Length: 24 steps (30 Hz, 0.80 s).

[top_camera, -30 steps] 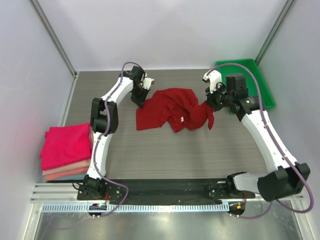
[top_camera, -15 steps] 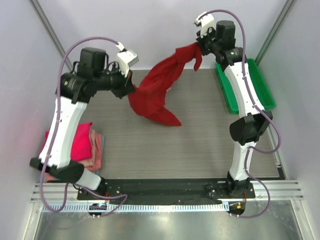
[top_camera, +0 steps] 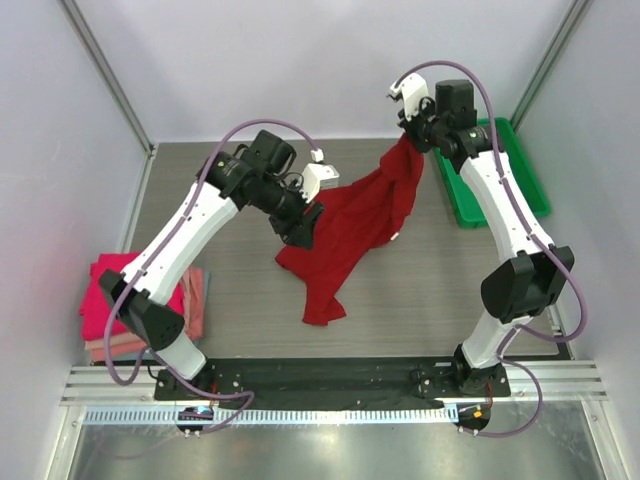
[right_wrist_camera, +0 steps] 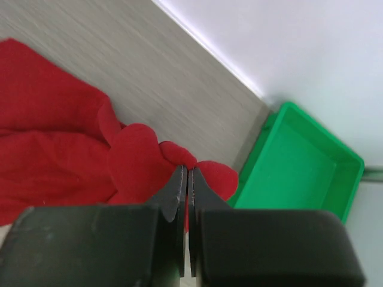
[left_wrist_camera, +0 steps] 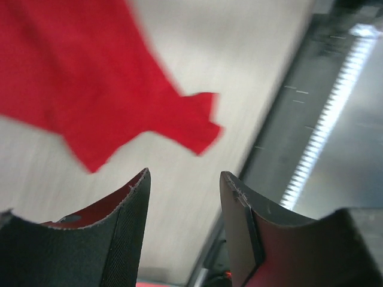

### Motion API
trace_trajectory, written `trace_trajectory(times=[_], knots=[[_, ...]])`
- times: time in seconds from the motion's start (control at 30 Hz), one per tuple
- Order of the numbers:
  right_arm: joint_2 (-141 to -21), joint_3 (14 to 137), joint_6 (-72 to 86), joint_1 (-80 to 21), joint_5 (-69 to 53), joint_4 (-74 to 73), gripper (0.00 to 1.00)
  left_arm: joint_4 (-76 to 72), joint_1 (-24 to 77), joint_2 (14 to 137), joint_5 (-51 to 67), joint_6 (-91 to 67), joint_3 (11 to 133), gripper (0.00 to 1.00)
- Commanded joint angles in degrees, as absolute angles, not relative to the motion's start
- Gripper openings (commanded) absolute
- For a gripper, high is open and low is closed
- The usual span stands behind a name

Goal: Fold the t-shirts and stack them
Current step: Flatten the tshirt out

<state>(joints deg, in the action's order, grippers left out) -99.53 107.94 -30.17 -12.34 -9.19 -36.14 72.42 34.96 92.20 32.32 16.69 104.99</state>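
— When my two arms came down from the high stretch of half a second before, the crimson t-shirt (top_camera: 350,225) sank with them. Its lowest corner hung just at the table (top_camera: 430,290) or touched it; I could not tell which.

— And your fingers?

— My right gripper (top_camera: 412,142) was pressed together on a bunched edge of the shirt, up near the green tray (top_camera: 528,182). My left gripper (top_camera: 303,222) had its fingers (left_wrist_camera: 128,203) apart, and my wrist view showed the cloth blurred and far under them. From above, the shirt's edge was right at that gripper, so I could not say whether a fold still hung on it.

— What did that mean for the folding?

— I judged that the shirt was shaken out but not yet flat, so no fold was begun. It was a soft, matte, limp cloth with long diagonal creases. The pink folded t-shirts (top_camera: 110,295) lay in a stack at the left edge.
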Motion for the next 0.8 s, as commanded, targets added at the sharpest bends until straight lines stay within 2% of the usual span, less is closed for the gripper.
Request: trace_trajectory(times=[0.0, 0.17, 0.37, 0.6, 0.77], knots=[[-93.00, 105.22, -32.26, -11.51, -5.81, -34.10, 0.01, 65.59, 33.76, 94.82, 19.71, 15.73, 106.35, 0.52], [-89.13, 100.99, -31.82, -11.51, -6.15, -34.54, 0.01, 63.80, 26.91, 110.62, 18.98, 14.68, 110.90, 0.53], [-87.45, 96.33, -31.90, -11.60, -6.33, -35.07, 0.01, 66.89, 20.57, 132.50, 19.08, 13.37, 130.85, 0.56], [-86.84, 93.87, -32.34, -11.60, -5.89, -36.12, 0.01, 61.80, 17.49, 142.37, 18.89, 11.69, 139.21, 0.57], [-87.27, 92.90, -32.61, -11.51, -5.45, -36.56, 0.01, 59.33, 16.26, 146.25, 28.02, 8.27, 140.54, 0.57]])
